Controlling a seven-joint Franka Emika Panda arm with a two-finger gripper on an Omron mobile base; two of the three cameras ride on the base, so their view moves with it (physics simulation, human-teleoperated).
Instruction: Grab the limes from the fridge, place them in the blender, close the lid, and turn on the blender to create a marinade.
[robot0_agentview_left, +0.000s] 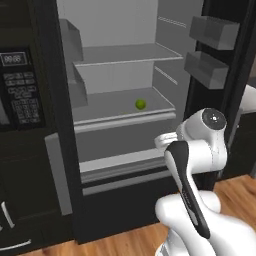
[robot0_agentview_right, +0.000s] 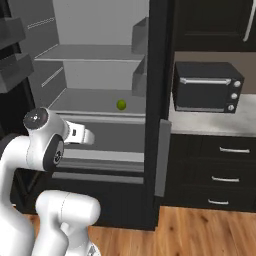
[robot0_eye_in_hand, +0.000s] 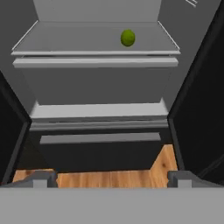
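We see one lime (robot0_eye_in_hand: 127, 38) on a shelf (robot0_eye_in_hand: 65, 41) in the open fridge (robot0_agentview_left: 125, 65). Our claw (robot0_eye_in_hand: 112, 178) gapes wide, holding nothing, well short of it.

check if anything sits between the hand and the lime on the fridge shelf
Nothing visible does. The lime lies alone on a fridge shelf with both doors open. The open hand is low, outside the fridge, facing in with open space up to the shelf's front edge.

Fridge (robot0_agentview_left: 125, 30) interior: matt grey plastic, outer panels glossy black. Lime (robot0_agentview_left: 140, 104) smooth, matt. Floor (robot0_agentview_right: 210, 235) under me: wood grain.
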